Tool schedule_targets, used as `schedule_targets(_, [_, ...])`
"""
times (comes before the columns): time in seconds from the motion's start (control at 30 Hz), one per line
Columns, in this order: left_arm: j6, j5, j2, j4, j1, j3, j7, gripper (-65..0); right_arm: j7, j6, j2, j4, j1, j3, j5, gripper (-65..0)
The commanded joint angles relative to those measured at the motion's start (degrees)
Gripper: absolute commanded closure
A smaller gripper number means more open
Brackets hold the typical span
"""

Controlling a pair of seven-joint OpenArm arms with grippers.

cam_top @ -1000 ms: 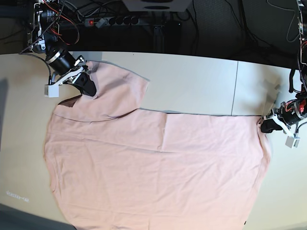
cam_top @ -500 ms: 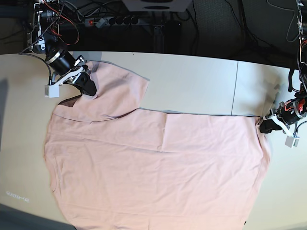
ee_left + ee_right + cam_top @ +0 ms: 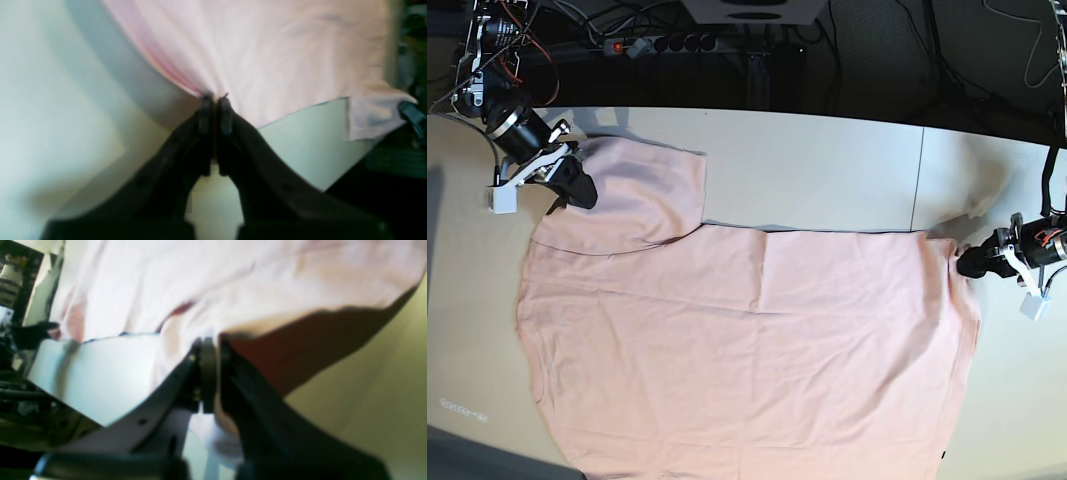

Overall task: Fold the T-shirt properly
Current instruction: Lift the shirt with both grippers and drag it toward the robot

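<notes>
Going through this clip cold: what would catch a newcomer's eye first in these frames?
The big pale pink T-shirt spread plain side up over most of the white table, one sleeve lying toward the far left corner in the base view. Next, the two arms at its opposite far corners: the right gripper, jaws shut, pinching the sleeve edge, and the left gripper, jaws shut, pinching the cloth at the shirt's other far corner.

A robotics lab: pale worktable, power strip (cables trailing behind).
</notes>
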Motion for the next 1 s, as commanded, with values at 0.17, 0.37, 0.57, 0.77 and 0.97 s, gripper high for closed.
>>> schedule_targets(0.17, [-1.4,-1.3,-3.3,5.0,-1.3,-2.0,-0.5,0.0,0.8,2.6,4.0,3.1,0.2,2.4,1.8,0.0])
schedule_targets(0.37, [-1.4,-1.2,-3.7,5.0,-4.1,-4.0,-0.5,0.0,0.8,2.6,9.2,3.4,4.3,2.7,2.1,0.0])
schedule_targets(0.57, [-1.4,-0.8,-3.7,5.0,-7.5,-4.0,-0.6,0.0,0.8,2.6,14.3,2.6,10.5,2.6,1.0,0.0])
schedule_targets(0.77, [-1.4,2.9,-2.7,2.5,-13.1,-3.9,-2.0,0.0,0.8,2.6,19.6,-1.8,17.1,-1.0,0.0,0.0])
schedule_targets(0.97, [-1.4,2.1,-2.5,1.2,-14.9,-4.0,-0.9,0.0,0.3,2.6,21.6,-3.6,19.9,-3.7,0.2,0.0])
